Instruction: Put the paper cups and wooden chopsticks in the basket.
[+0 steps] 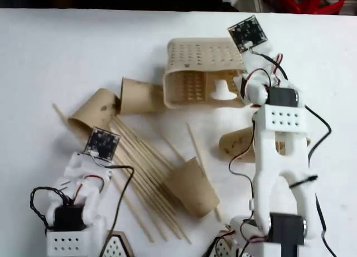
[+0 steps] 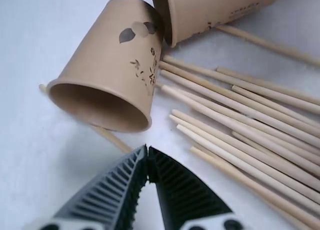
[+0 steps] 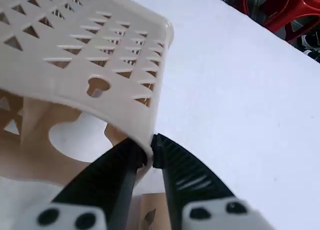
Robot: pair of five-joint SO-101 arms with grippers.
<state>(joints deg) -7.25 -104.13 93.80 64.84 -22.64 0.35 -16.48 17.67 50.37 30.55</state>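
White 3D-printed left arm (image 1: 83,176) & right arm (image 1: 268,168), black servos (image 1: 287,229), perforated white plates (image 1: 284,117), left hand (image 2: 147,162) & right hand (image 3: 149,150) w/ black ribbed fingers (image 2: 175,190), black square cam boards (image 1: 103,144) by each hand, red/black/white cables (image 1: 125,190).

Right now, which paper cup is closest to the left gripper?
The leaf-printed cup with its open mouth toward the left gripper; the cup behind it lies farther off.

Matt paper cups (image 2: 110,65), smooth wooden chopsticks (image 2: 240,120), plastic basket (image 3: 100,55) (slightly glossy)
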